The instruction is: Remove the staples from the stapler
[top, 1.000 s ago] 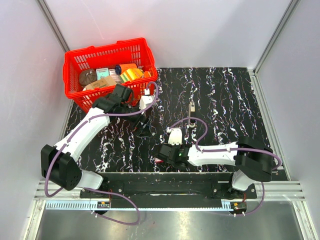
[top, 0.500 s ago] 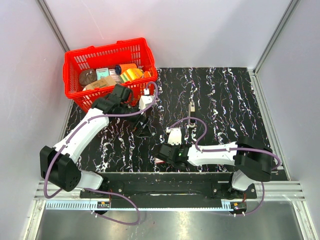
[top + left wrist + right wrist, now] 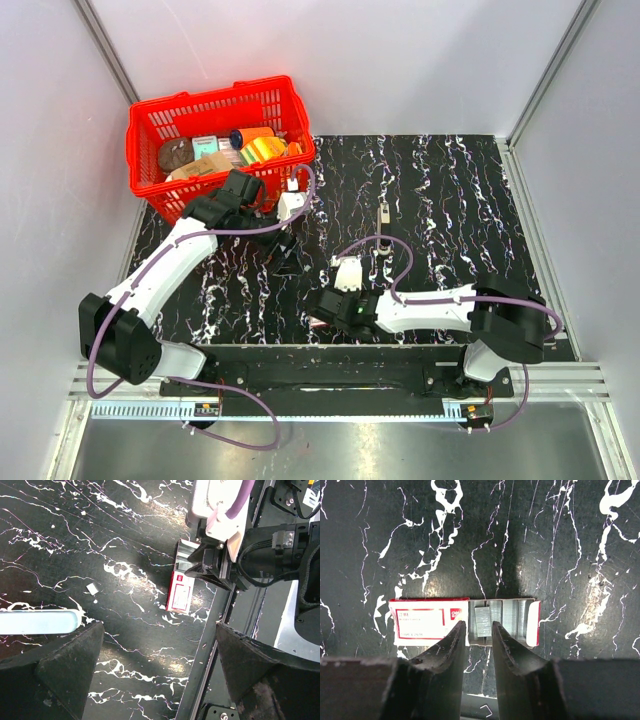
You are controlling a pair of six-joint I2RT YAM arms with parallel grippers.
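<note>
The stapler shows only in the left wrist view, as a pale blue-white bar [image 3: 40, 621] lying on the black marbled table at the left edge, just beyond my left fingertip. My left gripper [image 3: 159, 627] is wide open and empty above the table [image 3: 285, 258]. My right gripper [image 3: 478, 625] hangs low over a flat white-and-red staple box [image 3: 427, 620], its jaws a narrow gap apart. A short strip of staples [image 3: 483, 622] lies in the box's open end between the tips, with a sliver of space on its left. The box also shows in the left wrist view [image 3: 180, 589].
A red basket [image 3: 210, 100] full of items stands at the back left, close behind the left arm. A small slim pale-and-dark object [image 3: 383, 213] lies mid-table. The table's black front rail [image 3: 210, 645] runs just beside the box and the right gripper [image 3: 335, 312].
</note>
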